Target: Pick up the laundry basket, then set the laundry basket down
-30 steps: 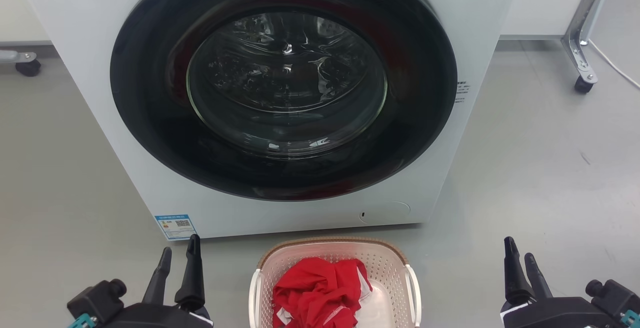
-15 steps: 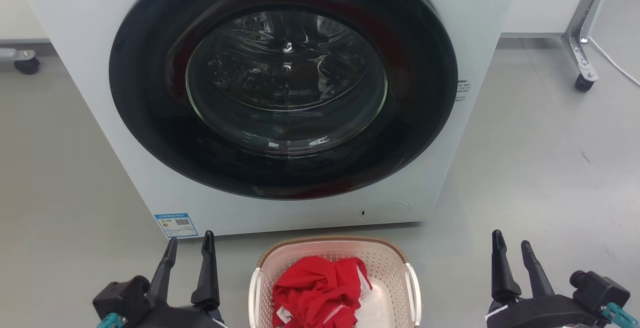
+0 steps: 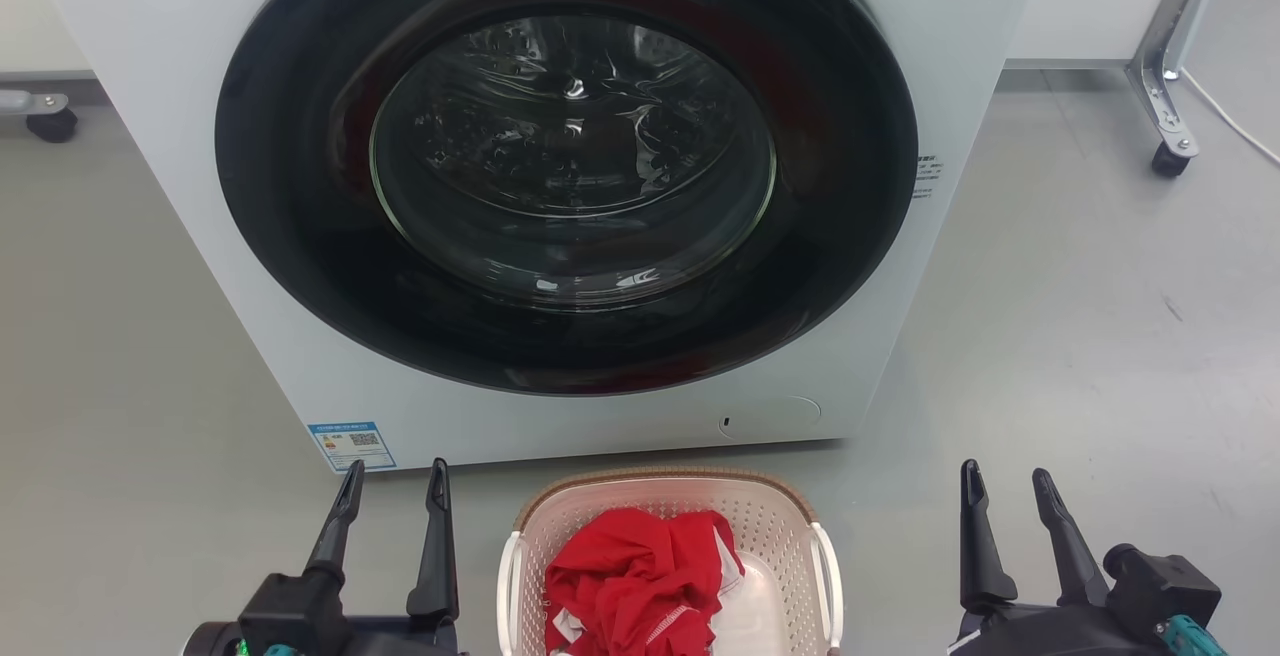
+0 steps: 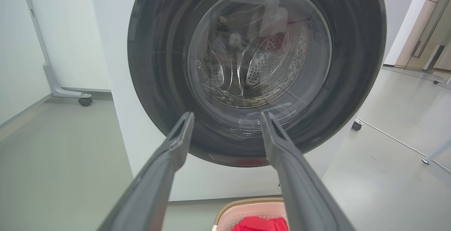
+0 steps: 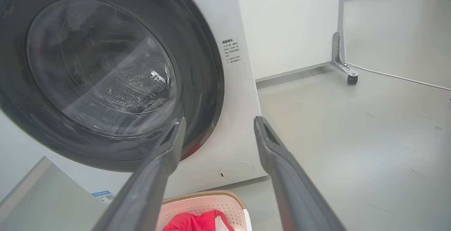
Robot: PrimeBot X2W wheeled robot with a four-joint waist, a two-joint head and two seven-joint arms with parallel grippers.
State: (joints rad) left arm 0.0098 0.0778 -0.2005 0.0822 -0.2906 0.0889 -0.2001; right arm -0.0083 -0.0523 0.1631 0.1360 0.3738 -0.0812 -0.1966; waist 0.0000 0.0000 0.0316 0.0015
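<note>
Staging the pick-up, I hold left gripper (image 3: 395, 471) and right gripper (image 3: 1004, 473) either side of the laundry basket (image 3: 668, 478), on the floor (image 3: 1050, 336) just before the washing machine (image 3: 960, 56), fingers spread and empty; next, I judge, each drops to a side handle (image 3: 830, 581) and closes.

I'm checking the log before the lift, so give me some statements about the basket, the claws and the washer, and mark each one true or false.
1. The laundry basket sits in front of the washing machine. True.
2. The left claw is shut on the basket. False: it is open, to the basket's left, touching nothing.
3. Red cloth lies in the basket. True.
4. The washing machine's door is open. False: the round glass door is shut.
5. The right claw is open and holds nothing. True.
</note>
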